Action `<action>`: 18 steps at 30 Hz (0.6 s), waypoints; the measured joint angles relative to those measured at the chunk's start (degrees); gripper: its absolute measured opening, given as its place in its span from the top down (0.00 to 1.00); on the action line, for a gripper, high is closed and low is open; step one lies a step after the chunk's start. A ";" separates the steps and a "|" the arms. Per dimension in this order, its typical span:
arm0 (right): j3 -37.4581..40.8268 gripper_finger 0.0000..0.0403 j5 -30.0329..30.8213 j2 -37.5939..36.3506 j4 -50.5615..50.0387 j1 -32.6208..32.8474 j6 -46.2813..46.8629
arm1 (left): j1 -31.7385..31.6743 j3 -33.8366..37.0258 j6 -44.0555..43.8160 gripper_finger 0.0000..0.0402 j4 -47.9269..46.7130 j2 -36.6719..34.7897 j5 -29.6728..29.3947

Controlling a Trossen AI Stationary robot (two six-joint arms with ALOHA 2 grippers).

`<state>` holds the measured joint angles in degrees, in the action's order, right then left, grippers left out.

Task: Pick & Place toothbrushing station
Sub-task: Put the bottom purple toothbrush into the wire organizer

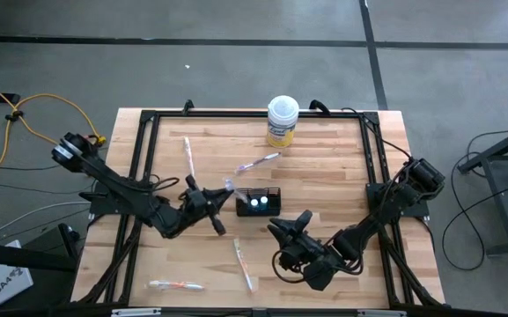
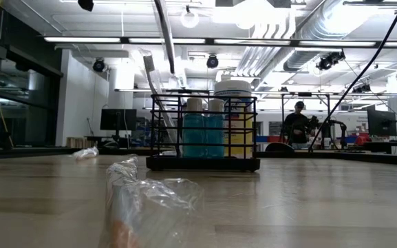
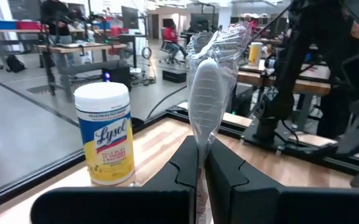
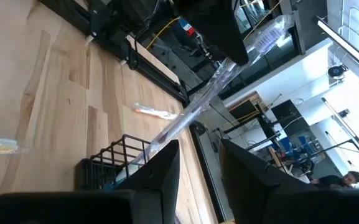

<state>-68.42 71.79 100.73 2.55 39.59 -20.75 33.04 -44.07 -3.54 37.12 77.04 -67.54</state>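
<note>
Since your left gripper [image 1: 224, 190] is clamped on a wrapped toothbrush [image 3: 207, 93] beside the mid-tabletop holder [image 1: 259, 202], angle it in; right gripper [image 1: 282, 231] waits half-open, empty.

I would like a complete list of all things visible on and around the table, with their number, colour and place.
wire-mesh holder: one, black, table centre.
tubes: two, teal with white caps, upright inside the holder.
wrapped toothbrushes: four loose, pale, lying on the table: far left, far centre, near centre, near left.
Lysol tub: one, yellow with white lid, far edge.
table: one, light wood.
people: at least two, one in dark clothes, one in red, room behind.
left pincer: shut on a fifth wrapped toothbrush, left of the holder.
right pincer: jaws apart, holding nothing, near side of the holder.
</note>
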 joint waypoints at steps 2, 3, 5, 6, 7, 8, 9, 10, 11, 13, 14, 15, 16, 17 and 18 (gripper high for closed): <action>0.00 0.74 0.00 0.00 -0.16 0.00 0.05 | 0.00 0.00 0.53 0.99 1.20 1.01 -0.56; 0.00 0.74 0.01 0.00 -0.26 0.00 0.18 | 0.16 0.00 0.57 0.99 1.53 1.56 -1.01; 0.00 0.74 0.00 0.00 -0.29 0.00 0.34 | 0.26 0.00 1.18 0.99 2.24 2.39 -2.42; 0.00 0.74 0.00 0.00 -0.39 0.00 0.67 | 0.27 0.00 1.95 0.99 2.72 2.68 -3.01; 0.00 0.74 -0.02 0.00 -0.68 0.00 1.31 | 0.28 0.00 2.69 0.99 3.39 2.95 -3.39; 0.00 0.74 -0.02 0.00 -1.09 0.00 1.90 | 0.28 0.00 3.40 0.99 3.99 3.14 -3.51; 0.00 0.74 -0.06 0.00 -1.61 0.00 2.56 | 0.28 0.00 3.89 0.99 4.44 3.23 -3.49; 0.00 0.74 -0.10 0.00 -2.31 0.00 3.05 | 0.27 0.00 4.19 0.99 4.77 3.25 -3.53; 0.00 0.74 -0.07 0.00 -2.78 0.00 3.54 | 0.26 0.00 4.19 0.99 4.87 3.25 -3.56; 0.00 0.74 -0.22 0.00 -3.79 0.00 4.73 | 0.15 0.00 4.19 0.99 4.75 3.26 -4.25; 0.00 0.74 -0.22 0.00 -4.08 0.00 5.11 | 0.13 0.00 4.21 0.99 4.69 3.38 -4.85; 0.00 0.74 -0.22 0.00 -4.29 0.00 5.40 | 0.13 0.00 4.21 0.99 4.65 3.47 -5.13; 0.00 0.74 -0.22 0.00 -4.52 0.00 5.59 | 0.13 0.00 4.21 0.99 4.40 3.49 -5.35; 0.00 0.74 -0.22 0.00 -4.68 0.00 5.72 | 0.13 0.00 4.16 0.99 4.08 3.49 -5.48; 0.00 0.74 -0.22 0.00 -4.74 0.00 5.73 | 0.13 0.00 3.95 0.99 3.76 3.49 -5.56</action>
<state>-68.42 71.57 100.73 -2.19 39.59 -15.03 33.17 -44.07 0.41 40.88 80.53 -73.10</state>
